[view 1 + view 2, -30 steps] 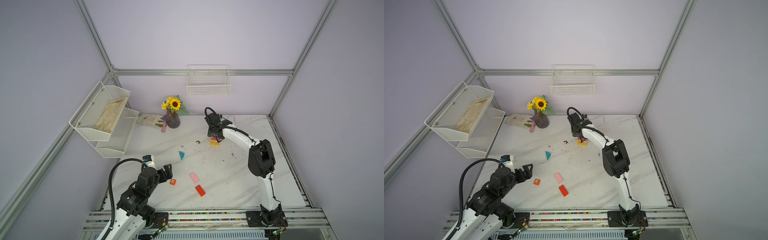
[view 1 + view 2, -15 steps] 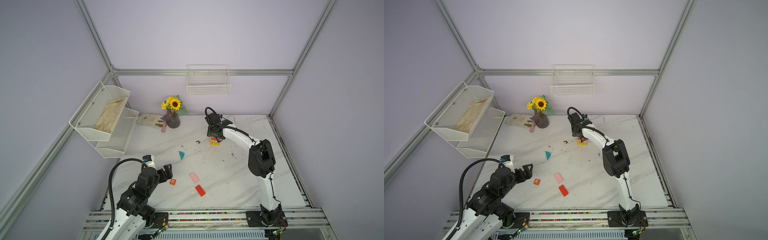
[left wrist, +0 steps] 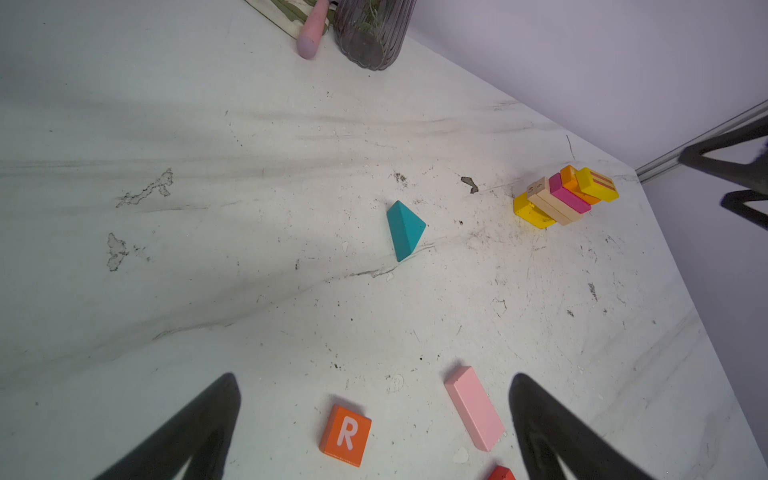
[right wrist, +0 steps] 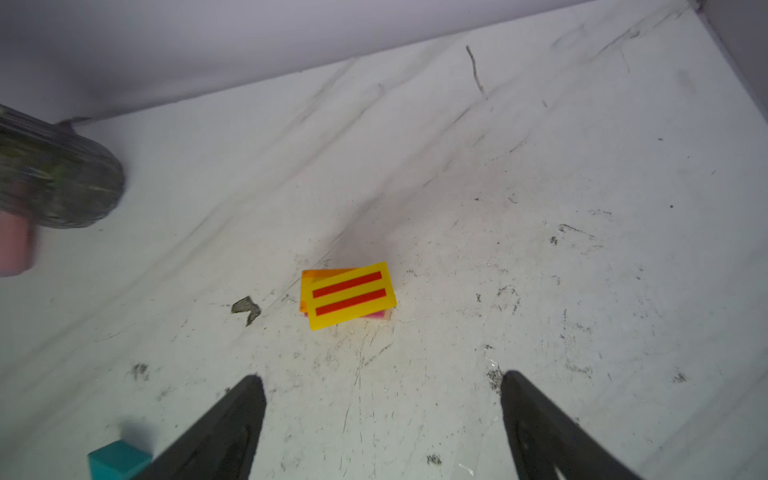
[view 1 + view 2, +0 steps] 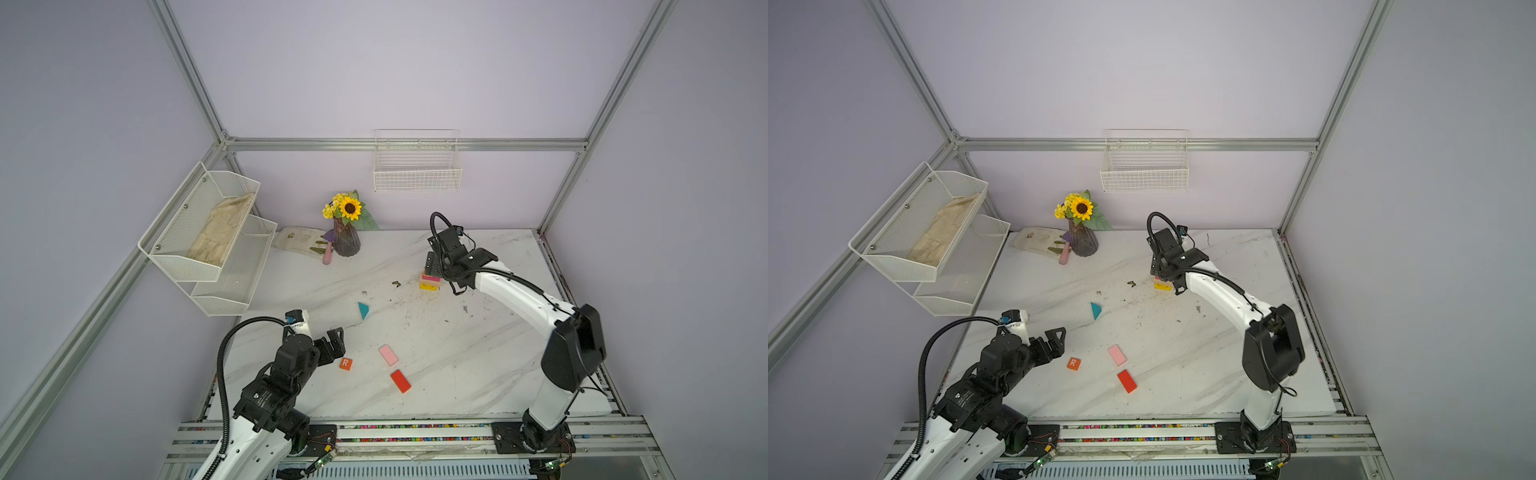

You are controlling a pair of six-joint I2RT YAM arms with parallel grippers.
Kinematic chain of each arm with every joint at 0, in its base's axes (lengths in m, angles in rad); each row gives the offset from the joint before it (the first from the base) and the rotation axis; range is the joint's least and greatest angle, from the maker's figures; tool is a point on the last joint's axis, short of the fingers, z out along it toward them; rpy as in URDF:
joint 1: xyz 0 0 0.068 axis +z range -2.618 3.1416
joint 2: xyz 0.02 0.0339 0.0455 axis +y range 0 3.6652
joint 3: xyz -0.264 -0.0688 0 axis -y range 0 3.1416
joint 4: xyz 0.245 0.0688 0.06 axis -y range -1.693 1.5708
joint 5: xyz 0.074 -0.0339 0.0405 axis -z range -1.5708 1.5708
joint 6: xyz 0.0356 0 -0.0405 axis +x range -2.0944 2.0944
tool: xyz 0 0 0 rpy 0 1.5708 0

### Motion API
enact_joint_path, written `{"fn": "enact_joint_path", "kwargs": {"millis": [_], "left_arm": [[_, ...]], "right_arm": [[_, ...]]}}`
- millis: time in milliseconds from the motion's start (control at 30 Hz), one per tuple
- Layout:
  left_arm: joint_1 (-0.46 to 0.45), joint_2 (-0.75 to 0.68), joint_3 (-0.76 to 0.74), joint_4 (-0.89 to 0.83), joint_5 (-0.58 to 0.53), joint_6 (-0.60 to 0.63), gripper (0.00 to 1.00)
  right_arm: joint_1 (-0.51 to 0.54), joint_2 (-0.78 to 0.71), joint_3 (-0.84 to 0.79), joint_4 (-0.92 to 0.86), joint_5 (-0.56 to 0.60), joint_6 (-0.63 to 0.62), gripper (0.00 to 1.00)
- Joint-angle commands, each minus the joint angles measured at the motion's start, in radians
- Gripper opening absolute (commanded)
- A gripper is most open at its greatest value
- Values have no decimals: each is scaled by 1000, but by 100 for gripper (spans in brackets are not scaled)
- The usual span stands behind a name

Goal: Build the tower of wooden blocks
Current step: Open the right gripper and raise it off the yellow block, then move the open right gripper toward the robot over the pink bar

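Red block half outside left-wrist view

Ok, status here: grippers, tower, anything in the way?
Left gripper open, empty, by R cube. Right gripper open above tower, five blocks high. Teal triangle, pink block, red block loose; nothing blocking.

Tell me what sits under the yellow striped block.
Stacked under the yellow striped block: orange block, magenta block, tan block, then a yellow base block on the table. Their top faces are covered.

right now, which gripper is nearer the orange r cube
Left. The left gripper is just beside the orange R cube; the right gripper is far off, above the tower.
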Motion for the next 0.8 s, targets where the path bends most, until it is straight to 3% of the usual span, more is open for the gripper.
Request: {"fn": "enact_joint_path", "kwargs": {"millis": [0,133,300,533,767], "left_arm": [[-3,5,-29,36,-6,18,100],[-3,5,-29,36,-3,17,100],[-3,4,-26,23,-16,10,100],[-3,0,-23,7,-38,1,100],[-3,3,-23,6,-47,-3,100]], "right_arm": [[119,-160,-151,121,64,-59,92],[252,-299,-346,205,44,-77,91],[402,-353,-509,290,-25,-78,88],[547,-222,-580,378,-104,-107,80],[551,-84,-576,373,-100,-76,77]]}}
